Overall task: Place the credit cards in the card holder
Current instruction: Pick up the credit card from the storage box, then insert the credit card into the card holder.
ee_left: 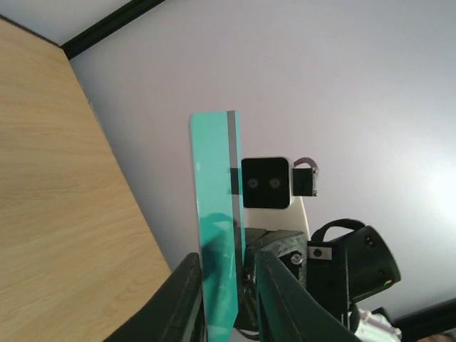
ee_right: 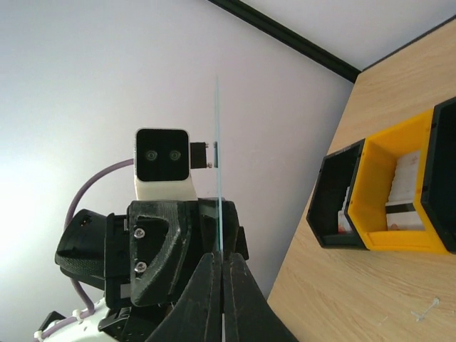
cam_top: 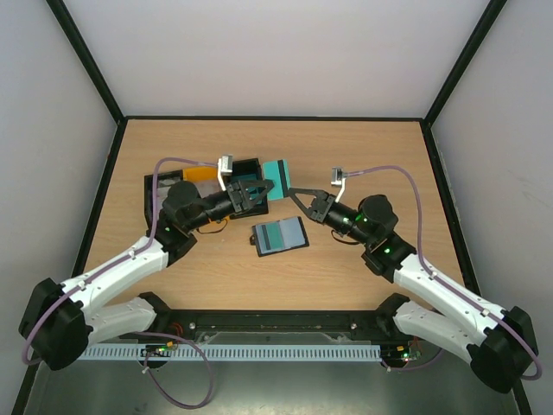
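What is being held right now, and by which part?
The teal credit card: the right gripper pinches its near end; the left gripper straddles the same end, grip not certain.

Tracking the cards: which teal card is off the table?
The teal card raised in mid-air, pinched by the right gripper. The other teal card lies flat on the card holder.

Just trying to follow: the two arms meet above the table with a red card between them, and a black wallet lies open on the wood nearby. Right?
Not quite. The card is teal with a grey stripe, not red; the left wrist view shows it. The black card holder does lie open nearby.
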Available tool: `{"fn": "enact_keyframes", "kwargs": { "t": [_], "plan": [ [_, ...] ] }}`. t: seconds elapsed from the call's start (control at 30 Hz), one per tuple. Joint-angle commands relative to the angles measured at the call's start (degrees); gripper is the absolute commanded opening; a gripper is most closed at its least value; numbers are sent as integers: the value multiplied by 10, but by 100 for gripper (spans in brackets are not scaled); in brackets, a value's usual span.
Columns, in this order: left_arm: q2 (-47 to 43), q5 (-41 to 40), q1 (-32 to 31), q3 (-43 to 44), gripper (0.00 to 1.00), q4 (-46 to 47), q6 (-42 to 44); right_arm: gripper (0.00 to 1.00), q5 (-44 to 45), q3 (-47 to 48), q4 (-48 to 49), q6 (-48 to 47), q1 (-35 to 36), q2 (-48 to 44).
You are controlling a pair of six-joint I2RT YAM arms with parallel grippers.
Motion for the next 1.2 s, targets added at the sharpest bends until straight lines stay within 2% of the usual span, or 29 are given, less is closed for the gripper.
{"fn": "enact_keyframes", "kwargs": {
  "t": [0.0, 0.1, 0.17, 0.23, 0.3, 0.33, 0.43, 0.53, 0.67, 0.83, 0.97, 1.17],
  "plan": [
    [6, 12, -2, -11, 18, 43, -5, 2, -20, -10, 31, 27, 0, 9],
    [5, 6, -2, -12, 4, 36, 4, 2, -15, -16, 28, 30, 0, 10],
    [1, -10, -2, -17, 3, 18, 16, 3, -4, -11, 2, 17, -1, 10],
    [-5, -34, -2, -27, 3, -9, 32, 14, 21, 2, -63, -17, 0, 9],
    [-14, -68, -2, -40, 3, -61, 55, 31, 67, 9, -138, -62, 0, 4],
    [-17, -90, -3, -45, 3, -88, 68, 36, 89, 8, -168, -84, 0, 1],
    [-13, -150, -5, -65, 3, -148, 84, 48, 151, 5, -247, -151, 0, 2],
    [8, -203, -25, -92, 3, -152, 77, 55, 225, 2, -311, -200, 0, 23],
    [67, -285, -83, -108, 3, -128, 51, 57, 279, 0, -357, -231, 1, 85],
    [176, -335, -142, -110, 3, -45, 16, 58, 305, 8, -374, -261, 15, 197],
    [231, -372, -162, -101, 3, -28, -7, 61, 304, 15, -367, -296, 30, 251],
    [253, -388, -164, -95, 3, -39, -21, 62, 298, 17, -344, -301, 50, 302]
  ]
}}
